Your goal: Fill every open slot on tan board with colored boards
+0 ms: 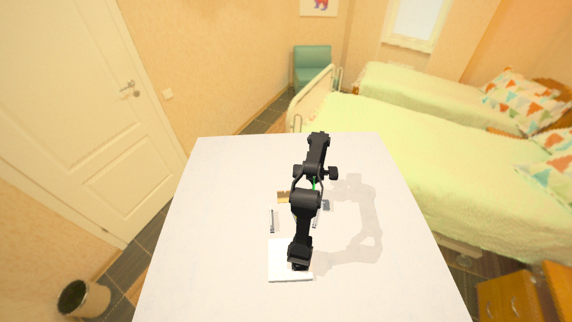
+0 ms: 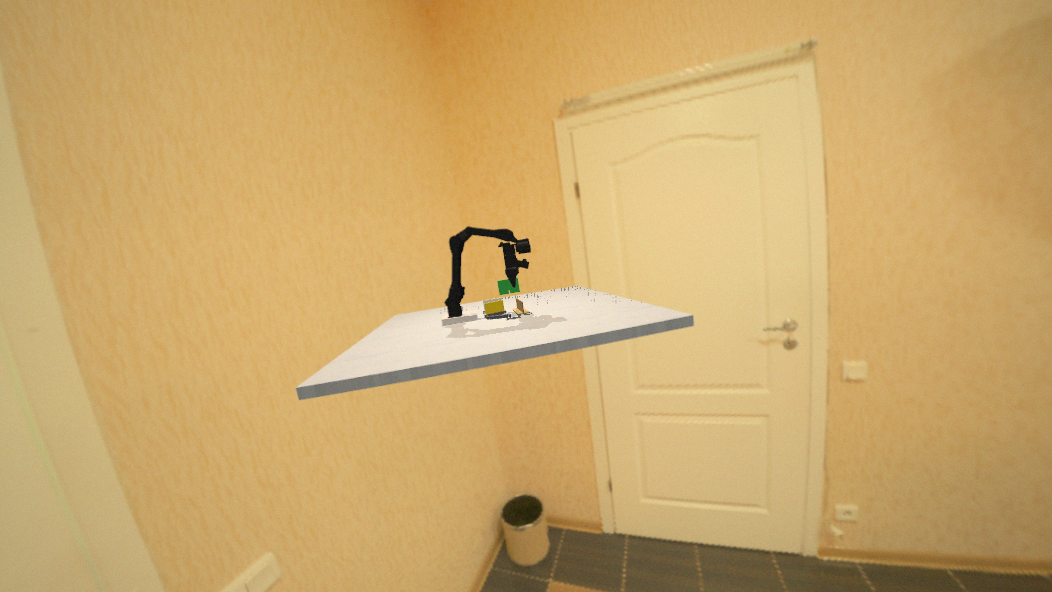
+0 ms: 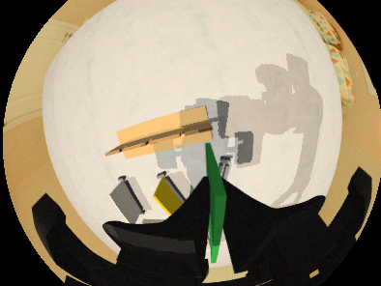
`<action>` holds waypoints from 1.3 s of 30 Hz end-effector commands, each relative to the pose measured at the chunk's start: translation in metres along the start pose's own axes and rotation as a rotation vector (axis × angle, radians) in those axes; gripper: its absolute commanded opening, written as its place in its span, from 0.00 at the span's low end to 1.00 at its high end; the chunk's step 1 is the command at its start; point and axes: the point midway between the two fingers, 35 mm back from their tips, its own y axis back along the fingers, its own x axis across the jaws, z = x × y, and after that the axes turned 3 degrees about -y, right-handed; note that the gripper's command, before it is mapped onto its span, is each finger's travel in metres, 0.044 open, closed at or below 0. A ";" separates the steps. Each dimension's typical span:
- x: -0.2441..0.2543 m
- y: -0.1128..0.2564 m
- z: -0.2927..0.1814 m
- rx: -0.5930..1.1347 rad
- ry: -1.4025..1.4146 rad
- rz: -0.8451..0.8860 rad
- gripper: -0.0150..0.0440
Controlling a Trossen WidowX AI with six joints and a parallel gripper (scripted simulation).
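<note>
White bench (image 1: 223, 180) (image 2: 470, 346) (image 3: 145, 63), bearing everything. Black arm (image 1: 305, 204) (image 2: 456, 265) reaches out over it. Tan board (image 1: 283, 196) (image 2: 520, 306) (image 3: 164, 130) stands on the bench, slots showing. Green board (image 1: 314, 183) (image 2: 507, 286) (image 3: 217, 198) upright, raised off the bench, notch down, gripped between the jaws (image 1: 314, 180) (image 2: 513, 285). Yellow board (image 2: 493, 307) (image 3: 170, 199) and gray board (image 3: 127, 202) stand in holders, apart from the tan board.

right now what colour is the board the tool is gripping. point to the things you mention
Green (image 1: 314, 182) (image 2: 507, 286) (image 3: 218, 198), clearest in the wrist view.
</note>
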 end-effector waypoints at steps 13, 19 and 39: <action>0.024 0.000 0.033 -0.005 0.112 -0.003 0.25; 0.035 -0.001 0.044 -0.005 0.151 -0.003 0.25; 0.036 -0.032 0.045 -0.005 0.155 -0.002 0.25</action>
